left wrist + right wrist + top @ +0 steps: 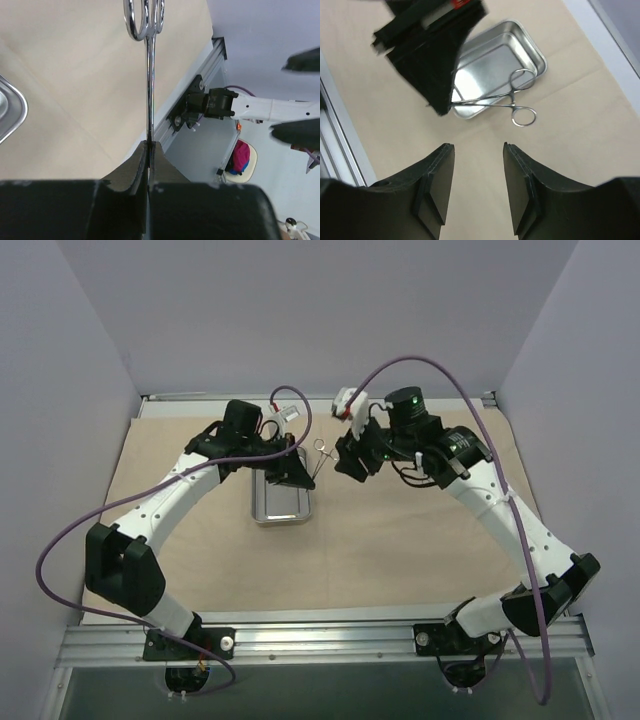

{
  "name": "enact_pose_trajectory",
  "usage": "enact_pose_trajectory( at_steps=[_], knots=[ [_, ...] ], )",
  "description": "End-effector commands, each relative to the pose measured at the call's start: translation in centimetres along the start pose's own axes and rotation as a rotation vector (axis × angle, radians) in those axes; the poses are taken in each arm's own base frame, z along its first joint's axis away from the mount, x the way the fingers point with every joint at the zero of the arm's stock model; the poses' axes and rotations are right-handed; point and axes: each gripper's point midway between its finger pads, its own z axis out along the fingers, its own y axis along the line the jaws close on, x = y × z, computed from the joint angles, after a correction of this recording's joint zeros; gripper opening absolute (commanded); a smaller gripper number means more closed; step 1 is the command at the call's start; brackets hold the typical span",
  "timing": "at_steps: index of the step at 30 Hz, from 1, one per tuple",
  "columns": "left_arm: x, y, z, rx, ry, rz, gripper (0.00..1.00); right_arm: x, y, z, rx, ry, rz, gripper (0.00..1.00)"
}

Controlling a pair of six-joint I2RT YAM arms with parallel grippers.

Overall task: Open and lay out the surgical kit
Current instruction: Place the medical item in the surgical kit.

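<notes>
Above beige cloth wrap [400,540]: left end effector [150,146] gripping instrument [149,85], right end effector [479,150] parted, empty.

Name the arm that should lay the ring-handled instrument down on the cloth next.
Right, after taking it from the left. The left end effector is shut on the instrument, ring handles free; the right end effector stands open, empty, apart from it.

We count one beige cloth wrap [400,540], one steel tray [282,502] and one scissor-like instrument [492,101], which has two ring handles [524,116]. We count two arms, the left arm [160,505] and the right arm [505,510], each with one gripper, so two in all: the left gripper [150,146] and the right gripper [477,148]. We also count two purple cables [62,538], one along each arm.
</notes>
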Motion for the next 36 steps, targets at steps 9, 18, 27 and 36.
enact_pose_trajectory(
  at_steps=[9, 18, 27, 36],
  knots=[
    [4.9, -3.7, -0.8, 0.101, 0.161, 0.042, 0.02, 5.5, 6.8, -1.1, -0.206, 0.226, -0.563, 0.52],
    [7.6, -4.7, -1.1, 0.105, 0.241, 0.052, 0.02, 7.4, 6.7, -0.9, -0.196, 0.302, -0.691, 0.5],
    [8.9, -5.2, -1.1, 0.126, 0.288, 0.062, 0.02, 7.4, 6.8, -0.3, -0.18, 0.33, -0.769, 0.48],
    [9.1, -6.4, -1.4, 0.156, 0.305, 0.089, 0.02, 8.3, 7.2, 0.6, -0.203, 0.372, -0.806, 0.47]
  ],
)
